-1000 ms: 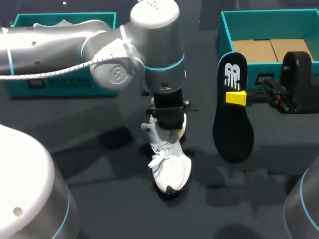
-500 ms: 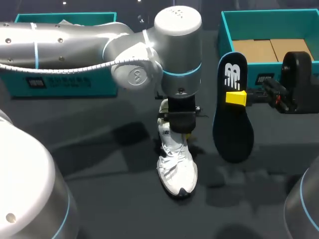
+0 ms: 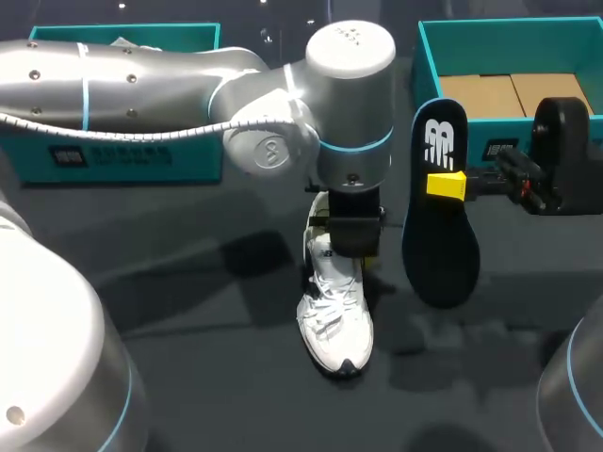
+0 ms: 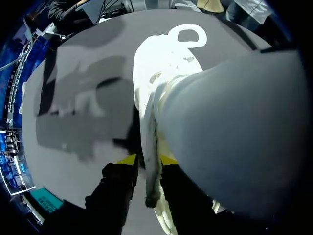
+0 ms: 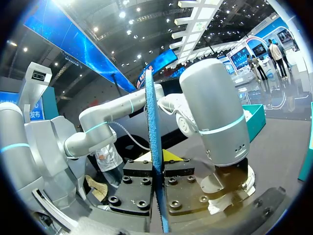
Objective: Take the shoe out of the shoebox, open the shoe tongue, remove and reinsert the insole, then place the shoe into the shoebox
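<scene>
A white shoe (image 3: 336, 325) stands on the dark table, toe toward the near edge. My left gripper (image 4: 148, 159) comes down on its heel end from above, its fingers slightly open astride the shoe's (image 4: 161, 63) white collar edge, with a thin dark gap on one side. In the head view the left wrist hides the shoe's opening. To the right, my right gripper (image 3: 445, 185) is shut on a dark insole (image 3: 438, 245), which hangs upright above the table. In the right wrist view the insole (image 5: 152, 122) stands edge-on between the right gripper's (image 5: 156, 156) yellow tips.
A teal shoebox (image 3: 429, 56) with brown cardboard inside sits at the back right, just behind the insole. A second teal box (image 3: 122, 155) lies at the back left, partly behind my left arm. Bare table lies around and in front of the shoe.
My left arm has carried the shoe to the right and a little nearer, and the shoe now rests on the table. The left fingers have parted slightly. The right arm and insole have not moved.
</scene>
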`<state>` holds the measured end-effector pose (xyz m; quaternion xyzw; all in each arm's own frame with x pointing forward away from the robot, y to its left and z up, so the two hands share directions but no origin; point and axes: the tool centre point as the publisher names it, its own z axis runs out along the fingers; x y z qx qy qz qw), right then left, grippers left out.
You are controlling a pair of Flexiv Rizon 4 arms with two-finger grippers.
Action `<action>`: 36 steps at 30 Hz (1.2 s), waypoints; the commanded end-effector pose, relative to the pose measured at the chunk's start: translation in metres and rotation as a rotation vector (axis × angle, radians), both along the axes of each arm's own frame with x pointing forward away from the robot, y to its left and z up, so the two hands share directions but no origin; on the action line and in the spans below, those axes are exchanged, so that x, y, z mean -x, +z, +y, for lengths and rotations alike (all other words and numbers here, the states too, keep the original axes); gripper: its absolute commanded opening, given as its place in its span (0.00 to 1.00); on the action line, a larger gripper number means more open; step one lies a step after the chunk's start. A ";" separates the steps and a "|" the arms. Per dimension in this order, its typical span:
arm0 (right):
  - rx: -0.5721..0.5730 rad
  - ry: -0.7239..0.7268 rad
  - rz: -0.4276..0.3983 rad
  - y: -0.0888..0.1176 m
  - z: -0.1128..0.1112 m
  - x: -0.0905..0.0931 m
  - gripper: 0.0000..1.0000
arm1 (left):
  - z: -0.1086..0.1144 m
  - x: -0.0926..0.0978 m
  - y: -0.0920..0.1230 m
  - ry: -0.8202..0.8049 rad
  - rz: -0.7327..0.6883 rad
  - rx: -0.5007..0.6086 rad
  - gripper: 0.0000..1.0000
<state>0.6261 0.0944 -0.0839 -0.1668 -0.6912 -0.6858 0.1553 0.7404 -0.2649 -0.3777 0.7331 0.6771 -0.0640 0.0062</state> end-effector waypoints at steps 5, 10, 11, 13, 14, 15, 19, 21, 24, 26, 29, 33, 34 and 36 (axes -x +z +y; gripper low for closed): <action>0.001 -0.001 0.001 0.000 0.001 0.000 0.00 | 0.008 -0.005 0.034 0.026 -0.040 0.117 0.91; 0.001 -0.001 0.001 0.000 0.001 0.000 0.00 | 0.020 -0.017 0.086 0.060 -0.080 0.376 1.00; 0.001 -0.001 0.001 0.000 0.001 0.000 0.00 | 0.024 -0.019 0.097 0.083 -0.080 0.481 1.00; 0.001 -0.001 0.001 0.000 0.001 0.000 0.00 | 0.032 -0.024 0.116 0.151 -0.066 0.676 1.00; 0.001 -0.001 0.001 0.000 0.001 0.000 0.00 | 0.032 -0.024 0.116 0.151 -0.066 0.676 1.00; 0.001 -0.001 0.001 0.000 0.001 0.000 0.00 | 0.032 -0.024 0.116 0.151 -0.066 0.676 1.00; 0.001 -0.001 0.001 0.000 0.001 0.000 0.00 | 0.032 -0.024 0.116 0.151 -0.066 0.676 1.00; 0.001 -0.001 0.001 0.000 0.001 0.000 0.00 | 0.032 -0.024 0.116 0.151 -0.066 0.676 1.00; 0.001 -0.001 0.001 0.000 0.001 0.000 0.00 | 0.032 -0.024 0.116 0.151 -0.066 0.676 1.00; 0.001 -0.001 0.001 0.000 0.001 0.000 0.00 | 0.032 -0.024 0.116 0.151 -0.066 0.676 1.00; 0.001 -0.001 0.001 0.000 0.001 0.000 0.00 | 0.030 -0.028 0.124 0.137 -0.065 0.753 1.00; 0.001 -0.001 0.001 0.000 0.001 0.000 0.00 | 0.025 -0.036 0.151 0.072 -0.112 0.948 1.00; 0.001 -0.001 0.001 0.000 0.001 0.000 0.00 | 0.023 -0.038 0.160 0.080 -0.125 0.975 1.00; 0.001 -0.001 0.001 0.000 0.001 0.000 0.00 | 0.019 -0.041 0.178 0.053 -0.151 1.063 1.00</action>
